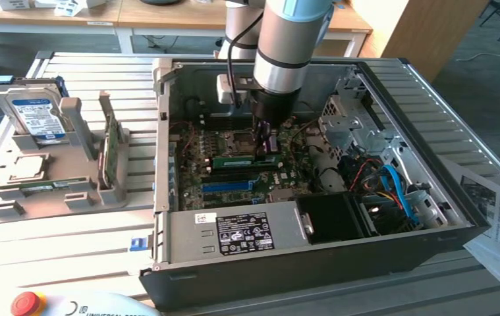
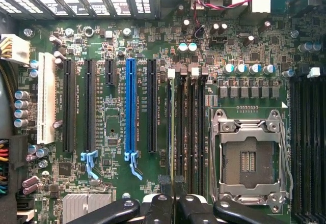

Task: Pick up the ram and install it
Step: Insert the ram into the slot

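Pickup done: claw [image 1: 265, 150] narrow, pinching ram [image 1: 236, 160] edge-on. Ram down at slots [image 2: 191, 132] beside CPU socket [image 2: 249, 155]. Seating unconfirmed; install judged unfinished, ram unreleased.

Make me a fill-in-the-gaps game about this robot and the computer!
The pincer is shut on the thin green ___.
The processor socket is ___.
The round button is ___.
Missing words: ram, empty, red.
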Motion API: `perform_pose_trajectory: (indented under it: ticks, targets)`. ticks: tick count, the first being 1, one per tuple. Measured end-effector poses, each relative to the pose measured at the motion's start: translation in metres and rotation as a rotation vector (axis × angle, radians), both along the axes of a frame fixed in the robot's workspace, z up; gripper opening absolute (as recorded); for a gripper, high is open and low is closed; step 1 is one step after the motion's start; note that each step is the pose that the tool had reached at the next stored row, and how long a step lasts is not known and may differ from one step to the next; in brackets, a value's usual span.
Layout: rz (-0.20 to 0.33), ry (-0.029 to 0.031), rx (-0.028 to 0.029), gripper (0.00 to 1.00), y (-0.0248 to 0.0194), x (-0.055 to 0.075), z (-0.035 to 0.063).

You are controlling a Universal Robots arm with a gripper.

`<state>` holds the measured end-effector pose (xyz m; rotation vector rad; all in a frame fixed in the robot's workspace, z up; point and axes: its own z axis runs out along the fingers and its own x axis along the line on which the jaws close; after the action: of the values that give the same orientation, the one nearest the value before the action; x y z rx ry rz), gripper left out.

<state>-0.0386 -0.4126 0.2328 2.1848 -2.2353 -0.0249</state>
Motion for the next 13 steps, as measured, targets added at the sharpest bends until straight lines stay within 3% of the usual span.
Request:
perform_pose_trajectory:
  ticks: [13]
  targets:
    - [0.016, -0.0068, 0.0000, 0.12, 0.0000, 0.0000, 0.0000]
